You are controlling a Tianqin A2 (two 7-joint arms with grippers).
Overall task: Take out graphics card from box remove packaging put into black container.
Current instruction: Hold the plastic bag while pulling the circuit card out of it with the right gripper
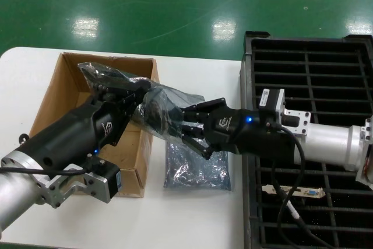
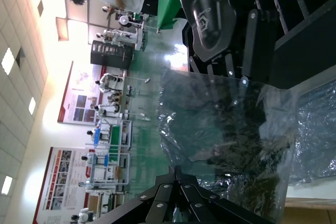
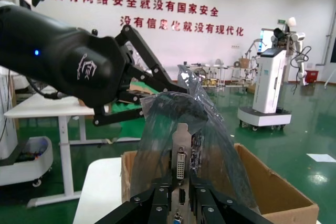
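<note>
The graphics card (image 1: pixel 155 112) hangs in the air above the box's right edge, still inside the crinkled grey packaging bag (image 1: pixel 172 98). My right gripper (image 1: pixel 182 125) is closing on the card's silver end bracket (image 3: pixel 181 156), seen between its jaws in the right wrist view (image 3: pixel 181 188). My left gripper (image 1: pixel 139 90) is shut on the bag's other end, seen in the left wrist view (image 2: pixel 178 171) and from the right wrist (image 3: pixel 170 85). The brown box (image 1: pixel 64 86) lies under the left arm. The black container (image 1: pixel 315 68) stands at the right.
A second flat grey bag (image 1: pixel 195 167) lies on the white table (image 1: pixel 192 220) between box and container. Another card with a silver bracket (image 1: pixel 294 190) lies in a near slot of the container, below my right arm.
</note>
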